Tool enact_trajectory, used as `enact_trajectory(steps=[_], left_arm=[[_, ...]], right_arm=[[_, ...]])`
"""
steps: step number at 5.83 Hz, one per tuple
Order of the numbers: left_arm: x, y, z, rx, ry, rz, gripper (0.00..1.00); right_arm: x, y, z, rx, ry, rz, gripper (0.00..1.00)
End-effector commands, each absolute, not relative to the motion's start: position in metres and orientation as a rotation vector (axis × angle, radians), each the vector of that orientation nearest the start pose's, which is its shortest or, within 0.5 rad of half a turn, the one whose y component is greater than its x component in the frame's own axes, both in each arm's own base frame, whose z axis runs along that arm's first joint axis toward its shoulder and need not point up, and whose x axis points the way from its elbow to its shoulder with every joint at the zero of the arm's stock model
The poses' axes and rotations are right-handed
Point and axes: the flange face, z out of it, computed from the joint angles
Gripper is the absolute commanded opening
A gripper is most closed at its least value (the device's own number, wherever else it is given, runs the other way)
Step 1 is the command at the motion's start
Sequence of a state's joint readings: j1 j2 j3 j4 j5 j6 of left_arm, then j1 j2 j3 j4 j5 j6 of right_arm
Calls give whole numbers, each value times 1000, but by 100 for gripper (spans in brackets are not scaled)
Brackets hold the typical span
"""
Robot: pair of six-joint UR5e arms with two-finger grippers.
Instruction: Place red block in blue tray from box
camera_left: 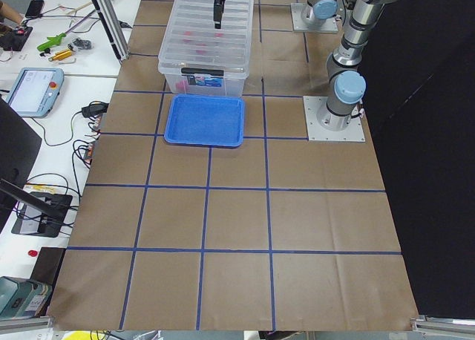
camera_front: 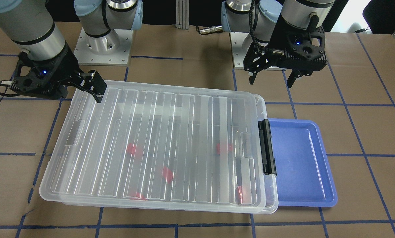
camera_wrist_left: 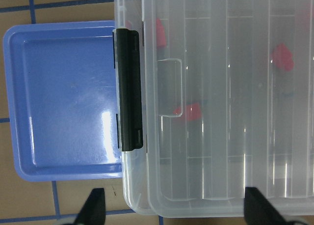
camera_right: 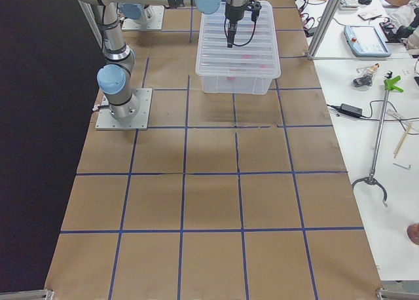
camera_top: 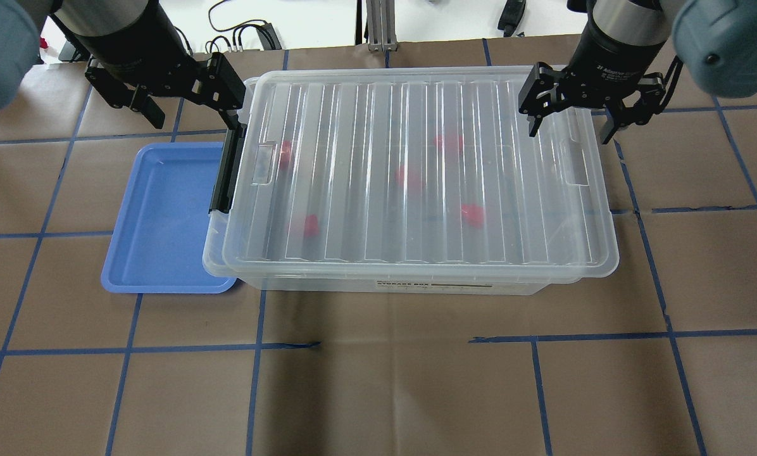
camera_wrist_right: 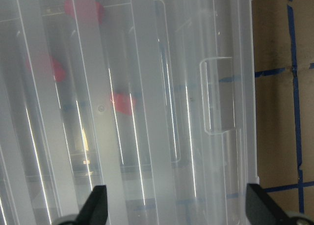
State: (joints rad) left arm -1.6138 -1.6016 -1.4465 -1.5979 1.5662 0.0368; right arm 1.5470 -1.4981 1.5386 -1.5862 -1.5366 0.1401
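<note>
**A:** Which step is this?

**B:** Opening, I'd say. Every red block (camera_top: pixel 473 215) lies in the box (camera_top: pixel 416 282) under its closed lid (camera_top: pixel 366 190). The blue tray (camera_top: pixel 157 209) sits empty on the desk, just beside the latch (camera_top: pixel 223 171).

**A:** And the pincers?

**B:** The left pincer (camera_top: pixel 188 104) and right pincer (camera_top: pixel 569 126) are both spread and hold nothing. The next move probably means freeing the latch, then lifting the lid.

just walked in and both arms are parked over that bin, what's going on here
Nothing is held yet. The left tool and the right tool are both open above opposite ends of the large clear plastic storage box, whose ribbed lid is on. Several small red plastic blocks lie inside it. The shallow blue plastic tray beside the black latch end has nothing in it.
</note>
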Motion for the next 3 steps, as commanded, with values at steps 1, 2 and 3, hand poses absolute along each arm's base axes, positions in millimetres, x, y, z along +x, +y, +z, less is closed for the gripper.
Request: enact_trajectory(steps=[1, 2, 3], left_arm=[[-156, -503, 531, 126, 3144, -106, 98], [-155, -503, 531, 128, 3141, -104, 98], [-155, -502, 531, 128, 3140, -104, 98]], right_arm=[[123, -524, 465, 249, 3099, 53, 100], [121, -524, 466, 253, 3099, 50, 100], [118, -526, 465, 246, 3100, 40, 100]])
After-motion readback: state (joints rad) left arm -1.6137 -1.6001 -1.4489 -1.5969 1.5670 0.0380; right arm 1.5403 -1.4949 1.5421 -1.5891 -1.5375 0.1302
